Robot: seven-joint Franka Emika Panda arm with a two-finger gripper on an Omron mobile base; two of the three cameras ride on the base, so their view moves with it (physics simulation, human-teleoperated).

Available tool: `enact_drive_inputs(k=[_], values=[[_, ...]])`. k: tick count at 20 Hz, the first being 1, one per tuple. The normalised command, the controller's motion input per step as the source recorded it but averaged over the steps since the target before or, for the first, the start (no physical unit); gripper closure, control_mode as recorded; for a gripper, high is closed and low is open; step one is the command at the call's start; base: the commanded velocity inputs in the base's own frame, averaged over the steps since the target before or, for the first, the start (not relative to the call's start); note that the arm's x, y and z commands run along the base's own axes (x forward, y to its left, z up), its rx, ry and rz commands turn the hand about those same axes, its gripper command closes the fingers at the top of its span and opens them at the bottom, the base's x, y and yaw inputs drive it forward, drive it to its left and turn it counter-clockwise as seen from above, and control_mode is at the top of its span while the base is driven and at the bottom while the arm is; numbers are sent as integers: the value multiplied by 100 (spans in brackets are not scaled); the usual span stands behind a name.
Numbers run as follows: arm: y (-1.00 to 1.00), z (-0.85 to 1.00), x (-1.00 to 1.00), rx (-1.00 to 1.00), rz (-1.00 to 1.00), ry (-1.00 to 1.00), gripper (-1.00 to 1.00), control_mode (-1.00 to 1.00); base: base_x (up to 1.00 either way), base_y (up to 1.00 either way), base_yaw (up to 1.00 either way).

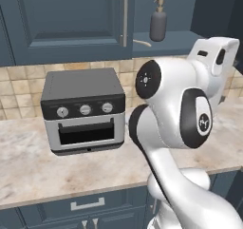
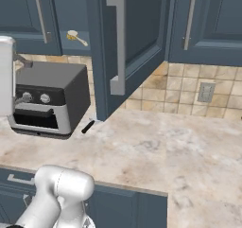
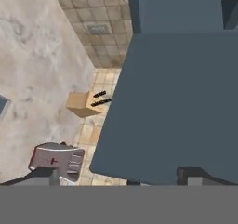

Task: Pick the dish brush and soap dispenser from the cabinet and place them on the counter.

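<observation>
A rendered kitchen: inside the open dark blue-grey cabinet (image 1: pixel 66 19), on its shelf above the toaster oven (image 1: pixel 84 110), stands the soap dispenser (image 1: pixel 158 23), a small grey rounded bottle with a tan pump, and just beside it lies the dish brush (image 2: pixel 77 37), a slim cream handle. The bottle looks rigid, light and smooth, so probably slippery; its round body below the neck seems the safest place to grip, not the thin pump. The brush looks light and stiff, best pinched across its handle. The gripper (image 3: pixel 118 176) has its jaws spread wide and holds nothing, facing a flat blue cabinet panel. The swung-out cabinet door (image 2: pixel 124 47) with its long silver handle juts over the beige counter (image 2: pixel 179 151) and could obstruct the reach; a knife block (image 3: pixel 86 103) sits by the tiled backsplash, clear of the shelf
</observation>
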Motion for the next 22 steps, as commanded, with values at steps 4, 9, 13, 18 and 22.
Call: enact_drive_inputs(k=[4,9,13,18,22], values=[[-45,-1,16,-19,-23,3,-100,-100,0,0,0],[-54,6,8,-13,-20,0,-100,-100,0,0,0],[-49,18,0,-7,-18,0,-100,-100,0,0,0],[-44,12,0,-7,-18,0,-100,-100,0,0,0],[-41,5,0,-7,-18,0,-100,-100,0,0,0]])
